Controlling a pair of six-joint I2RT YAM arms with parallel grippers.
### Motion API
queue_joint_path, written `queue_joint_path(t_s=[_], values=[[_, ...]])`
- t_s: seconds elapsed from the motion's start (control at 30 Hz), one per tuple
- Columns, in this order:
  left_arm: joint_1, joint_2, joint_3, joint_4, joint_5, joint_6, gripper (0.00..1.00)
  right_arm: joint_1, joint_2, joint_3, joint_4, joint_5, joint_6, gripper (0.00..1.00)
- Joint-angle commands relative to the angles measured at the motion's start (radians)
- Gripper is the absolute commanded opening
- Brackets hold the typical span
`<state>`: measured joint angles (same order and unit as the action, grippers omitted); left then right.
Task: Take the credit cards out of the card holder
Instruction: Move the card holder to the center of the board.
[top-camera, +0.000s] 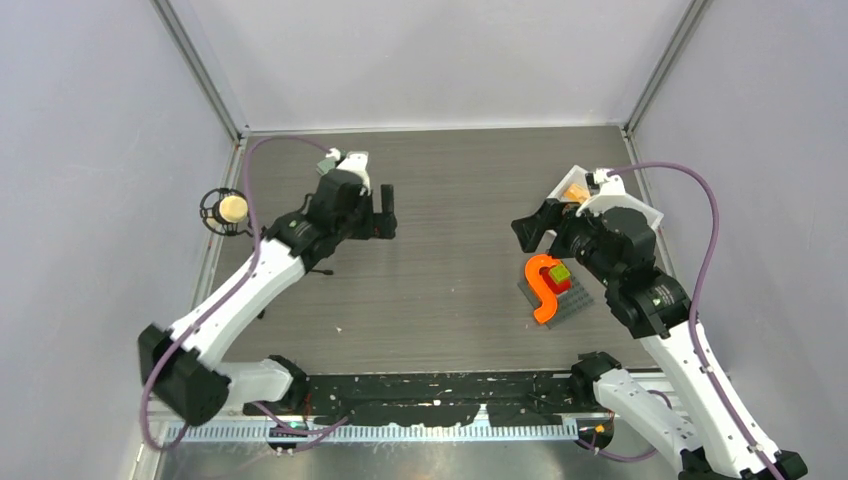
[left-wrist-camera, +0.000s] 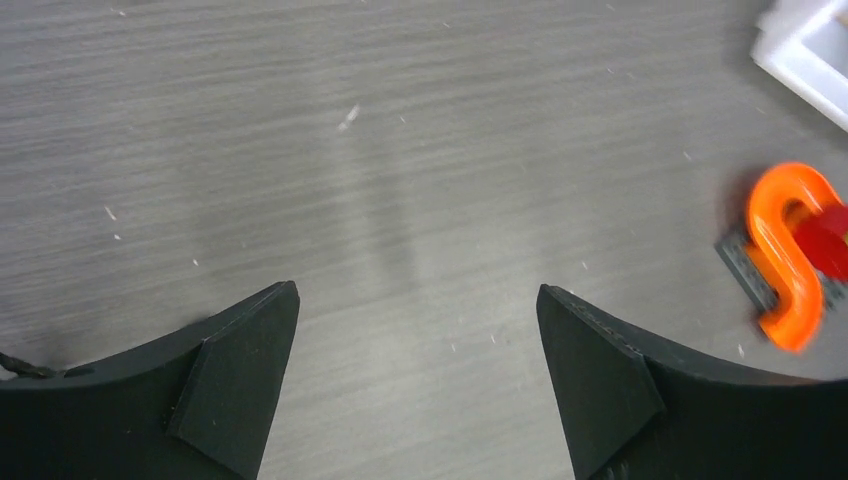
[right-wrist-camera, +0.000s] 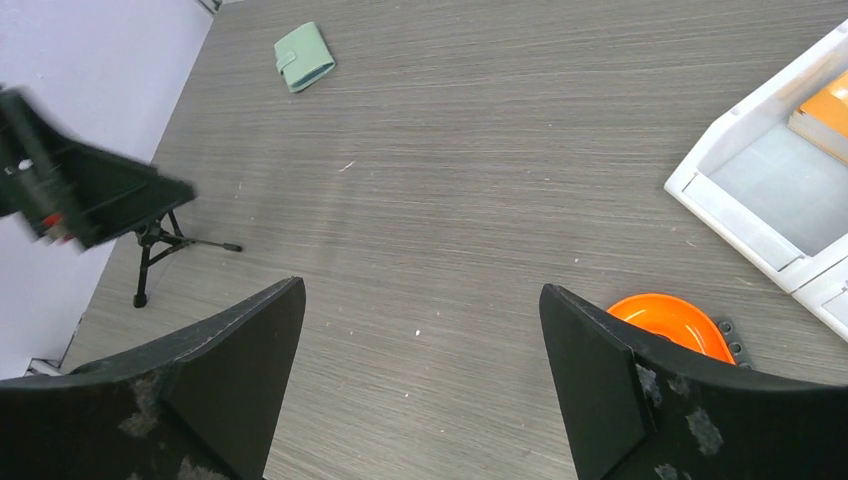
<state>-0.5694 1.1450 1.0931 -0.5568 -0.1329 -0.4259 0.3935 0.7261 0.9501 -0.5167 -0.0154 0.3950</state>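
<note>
Found left gripper and right gripper spread wide at the bottom of their wrist views, gripping nothing. Spotted the orange S at lower right and the tray at the right edge. Saw the card holder closed, flat on the table, at upper left.

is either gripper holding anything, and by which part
Nothing is held: the left gripper and right gripper are both open and empty, and the card holder lies untouched.

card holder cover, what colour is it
Sage green, plain. The card holder shows best in the right wrist view, lying closed.
</note>
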Motion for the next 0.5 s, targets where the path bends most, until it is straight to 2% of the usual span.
queue_joint_path(t_s=[0.0,0.07,0.13,0.23,0.33,0.47], values=[[-0.006,0.219,0.176,0.002,-0.249,-0.034,0.94,0.005,-0.032,0.008,0.072,-0.026,0.012,0.95],[-0.004,0.343,0.271,-0.032,-0.375,-0.05,0.96,0.005,-0.048,0.0,0.094,-0.035,0.017,0.95],[0.008,0.461,0.372,-0.066,-0.436,-0.066,0.94,0.005,-0.066,-0.004,0.111,-0.043,0.018,0.95],[0.047,0.616,0.5,-0.078,-0.443,-0.107,0.86,0.006,-0.075,0.004,0.118,-0.052,0.014,0.95],[0.088,0.731,0.617,-0.098,-0.469,-0.154,0.74,0.007,-0.066,0.015,0.116,-0.076,0.015,0.96],[0.155,0.859,0.754,-0.179,-0.471,-0.235,0.74,0.007,-0.043,0.028,0.119,-0.15,0.018,0.96]])
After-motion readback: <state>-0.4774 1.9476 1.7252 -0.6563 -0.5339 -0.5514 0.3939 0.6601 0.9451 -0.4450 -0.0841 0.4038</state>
